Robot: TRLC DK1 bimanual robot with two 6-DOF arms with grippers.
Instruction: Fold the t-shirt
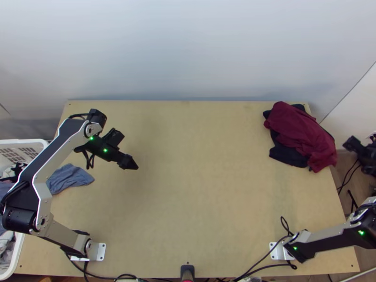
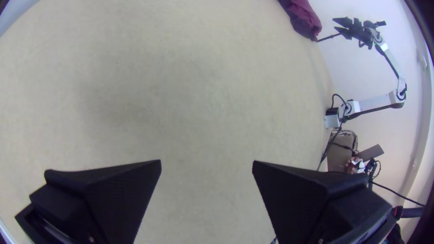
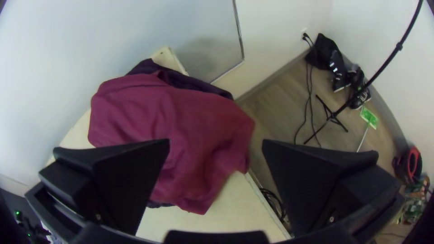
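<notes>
- Well, the maroon garment [image 1: 301, 134] lies bunched at the table's [image 1: 202, 188] far right corner, half hiding dark cloth [image 1: 287, 156].
- Right gripper [image 1: 359, 140], wide, beyond the edge; its arm's middle cut off.
- Left gripper [image 1: 135, 166] gapes over wood.
- Blue cloth [image 1: 73, 178], partly behind the left arm [image 1: 58, 148].

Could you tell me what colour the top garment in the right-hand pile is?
Maroon; clearest in the right wrist view.

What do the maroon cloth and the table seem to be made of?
The maroon cloth looks like soft, matte woven or knit fabric, perhaps cotton, judging by its loose folds. The table seems to be wood, pale with a dull finish, though it could be a wood-look board.
</notes>
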